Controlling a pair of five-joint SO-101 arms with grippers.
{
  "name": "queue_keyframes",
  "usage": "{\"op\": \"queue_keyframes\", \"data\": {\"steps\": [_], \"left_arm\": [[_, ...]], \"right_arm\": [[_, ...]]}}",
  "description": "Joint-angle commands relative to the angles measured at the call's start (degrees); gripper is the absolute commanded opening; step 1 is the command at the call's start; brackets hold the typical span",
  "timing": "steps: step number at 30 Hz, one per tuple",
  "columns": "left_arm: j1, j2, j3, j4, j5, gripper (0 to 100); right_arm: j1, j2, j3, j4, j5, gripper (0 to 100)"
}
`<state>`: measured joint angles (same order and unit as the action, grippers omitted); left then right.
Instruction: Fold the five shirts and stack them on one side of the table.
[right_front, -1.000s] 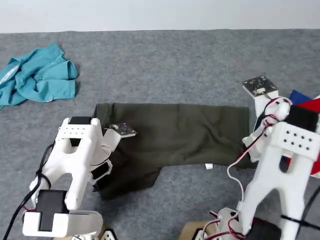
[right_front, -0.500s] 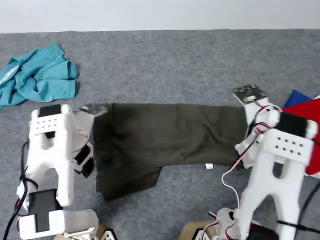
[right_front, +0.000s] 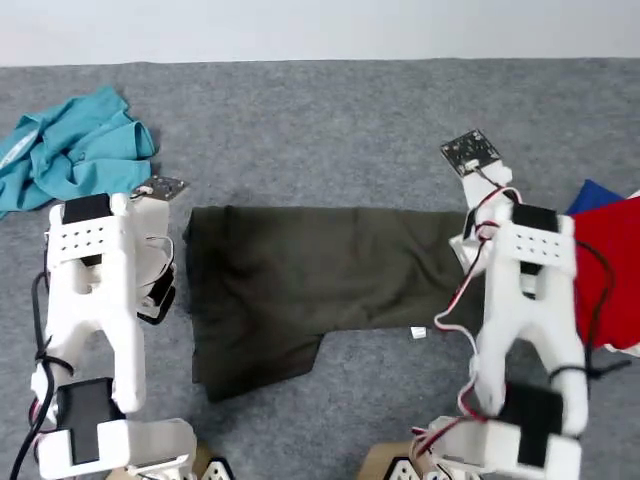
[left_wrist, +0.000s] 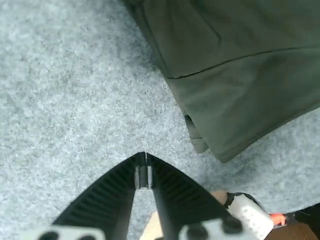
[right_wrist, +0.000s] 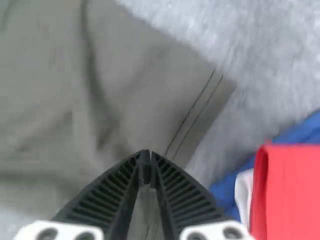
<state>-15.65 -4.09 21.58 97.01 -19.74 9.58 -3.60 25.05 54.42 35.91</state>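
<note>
Two arms stand at a grey, felt-like tabletop (right_front: 330, 120) with a pale wall (right_front: 300, 30) behind. The green shirt (right_front: 340, 265) lies flat between them, its long axis running from arm to arm. A teal shirt (right_front: 75, 150) is crumpled at the far left corner; red (right_front: 610, 270) and blue (right_front: 592, 195) shirts lie by the right edge. The left gripper (left_wrist: 145, 172) is closed, empty, over bare tabletop beside the green shirt. The right gripper (right_wrist: 145, 170) is closed over that shirt's end.

I see a dark olive cloth shirt (right_front: 330, 270), matt and creased, on a grey surface (right_front: 330, 130) of rough, felt-like carpet. The crumpled teal cloth shirt (right_front: 75, 150) is matt too. My black plastic fingers (left_wrist: 172, 192) are ribbed; the white plastic arm shells (right_front: 95, 290) are smooth.
</note>
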Motion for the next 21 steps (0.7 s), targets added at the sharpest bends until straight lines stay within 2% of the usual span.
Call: {"op": "queue_keyframes", "data": {"steps": [1, 7, 10, 16, 21], "left_arm": [[0.3, -1.9, -1.7, -1.1, 0.7, 0], [0.2, -1.8, -1.5, -2.0, 0.7, 0], [0.0, -1.8, -1.5, -3.3, 0.7, 0], [0.3, -1.8, -1.5, -4.0, 0.7, 0], [0.2, -1.8, -1.5, -4.0, 0.6, 0]], "right_arm": [[-0.3, 5.1, -0.7, -10.2, -0.6, 0.9], [0.3, 15.5, -2.1, -24.1, -0.4, 0.9], [0.4, 20.9, -6.2, -26.9, 1.0, 0.9], [0.9, 25.5, -14.5, -25.6, 2.3, 0.9], [1.9, 22.7, -18.4, -17.1, 2.3, 0.9]]}}
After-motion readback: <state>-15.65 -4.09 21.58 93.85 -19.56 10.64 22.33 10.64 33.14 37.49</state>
